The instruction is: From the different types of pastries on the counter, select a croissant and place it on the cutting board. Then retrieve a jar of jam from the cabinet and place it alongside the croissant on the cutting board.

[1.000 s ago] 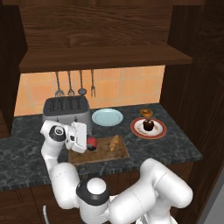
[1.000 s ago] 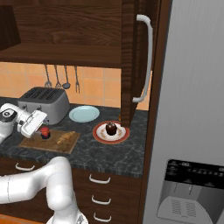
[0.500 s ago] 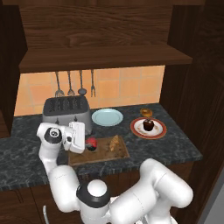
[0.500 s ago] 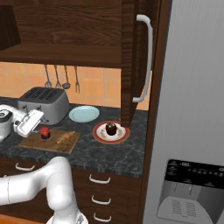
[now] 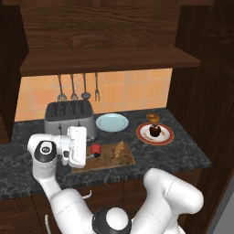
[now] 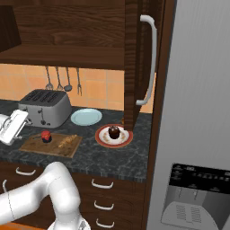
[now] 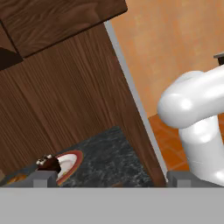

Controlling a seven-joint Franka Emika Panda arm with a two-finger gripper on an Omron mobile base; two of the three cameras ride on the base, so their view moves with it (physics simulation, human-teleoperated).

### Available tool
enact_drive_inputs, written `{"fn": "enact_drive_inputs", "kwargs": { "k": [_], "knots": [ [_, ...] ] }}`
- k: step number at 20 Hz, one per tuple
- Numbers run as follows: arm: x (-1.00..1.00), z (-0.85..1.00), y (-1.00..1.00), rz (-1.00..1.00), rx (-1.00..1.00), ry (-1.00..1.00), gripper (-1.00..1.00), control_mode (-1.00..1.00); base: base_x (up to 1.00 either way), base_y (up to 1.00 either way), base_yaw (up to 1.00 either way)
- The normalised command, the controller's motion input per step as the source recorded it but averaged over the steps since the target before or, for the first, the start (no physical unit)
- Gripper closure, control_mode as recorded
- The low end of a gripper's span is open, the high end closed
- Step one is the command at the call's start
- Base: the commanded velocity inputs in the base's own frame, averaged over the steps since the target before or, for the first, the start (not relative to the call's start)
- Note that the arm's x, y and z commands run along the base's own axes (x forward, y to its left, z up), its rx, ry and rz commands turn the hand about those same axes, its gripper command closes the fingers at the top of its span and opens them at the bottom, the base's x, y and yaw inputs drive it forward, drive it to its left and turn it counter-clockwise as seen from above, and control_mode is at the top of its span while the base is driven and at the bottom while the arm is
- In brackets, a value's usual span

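A toaster [image 5: 69, 118] is set at the bench's back edge, with a pale blue plate [image 5: 112, 122] just beside it. Utensils [image 5: 77, 87] are hung on the tiled wall above. A fridge [image 6: 197, 134] is seen at the bench's right end.

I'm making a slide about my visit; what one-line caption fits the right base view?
Jar of jam and croissant sit apart on the cutting board, the gripper beside them.

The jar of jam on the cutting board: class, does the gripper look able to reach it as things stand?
Probably yes. The jar of jam stands on the cutting board just beside the gripper, with the croissant on its far side and nothing between them.
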Motion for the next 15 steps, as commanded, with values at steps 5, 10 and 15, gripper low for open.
{"fn": "enact_drive_inputs", "kwargs": {
  "k": [5,10,15],
  "knots": [
    [-1.0,0.41,-0.02,0.0,-0.11,-0.24,-1.0,-1.0,0.0,0.0,0.0],
    [-1.0,0.28,0.0,0.0,-0.11,-0.22,-1.0,-1.0,0.0,0.0,0.0],
    [-1.0,0.04,0.0,0.01,-0.08,-0.14,-1.0,-1.0,0.0,0.0,0.0]
  ]
}}
